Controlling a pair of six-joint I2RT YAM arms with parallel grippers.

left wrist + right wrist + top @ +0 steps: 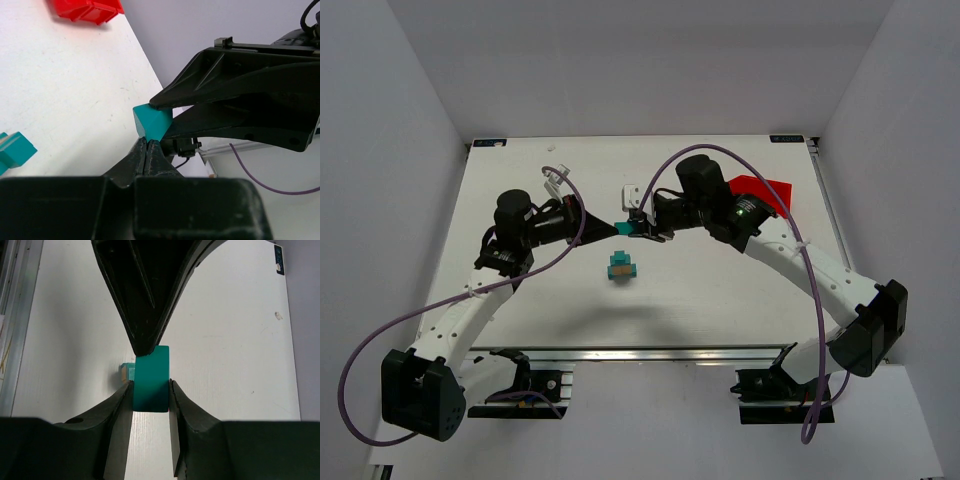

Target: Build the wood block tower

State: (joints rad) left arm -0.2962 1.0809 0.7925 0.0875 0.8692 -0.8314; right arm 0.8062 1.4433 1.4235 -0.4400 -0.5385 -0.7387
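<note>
Left gripper (146,142), jaws pressed together on nothing, stretches in from the left, its tip against the teal block (151,123). The right gripper (151,383) reaches in from the opposite side, forearm angled down, and pinches that block by two flanks. The block's longer side runs along the fingers, toward the left tip. Nearer the bases, the wood block tower (621,266), teal with tan, stands on the table (720,290).
</note>
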